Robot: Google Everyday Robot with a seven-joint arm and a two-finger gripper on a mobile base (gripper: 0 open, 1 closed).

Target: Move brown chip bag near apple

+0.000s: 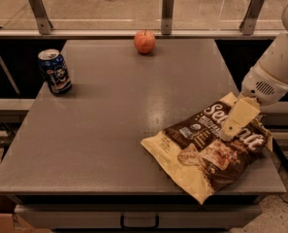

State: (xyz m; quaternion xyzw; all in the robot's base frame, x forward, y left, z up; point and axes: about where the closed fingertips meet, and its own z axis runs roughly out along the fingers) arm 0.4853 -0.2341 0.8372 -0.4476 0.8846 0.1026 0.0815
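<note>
The gripper (pixel 229 130) has its tip down on the upper face of the bag (pixel 197 154), at the white lettering. From this angle only one pale, flat side of it shows, so I cannot tell whether it is open or closed, nor whether it has any of the foil pinched. It looks placed to take the bag near its upper middle, probably so the crinkly pack lifts or drags as one piece rather than folding.

Above it, the white arm (pixel 274 74) slants in from about 2 o'clock, off the right edge of the table (pixel 109 120). That approach keeps it off the bag's near half.

The bag lies flat at about 4 o'clock on the table, with its bottom corner just over the front edge. The apple (pixel 144 41) sits at 12 o'clock, close to the far edge and well apart from the bag. A blue can (pixel 55 71) stands upright at 10 o'clock, out of the straight line between the two.

The move seems to be at the grasping step. The carry toward 12 o'clock is not yet done, and it will need a gentle stop, since the apple could roll.
</note>
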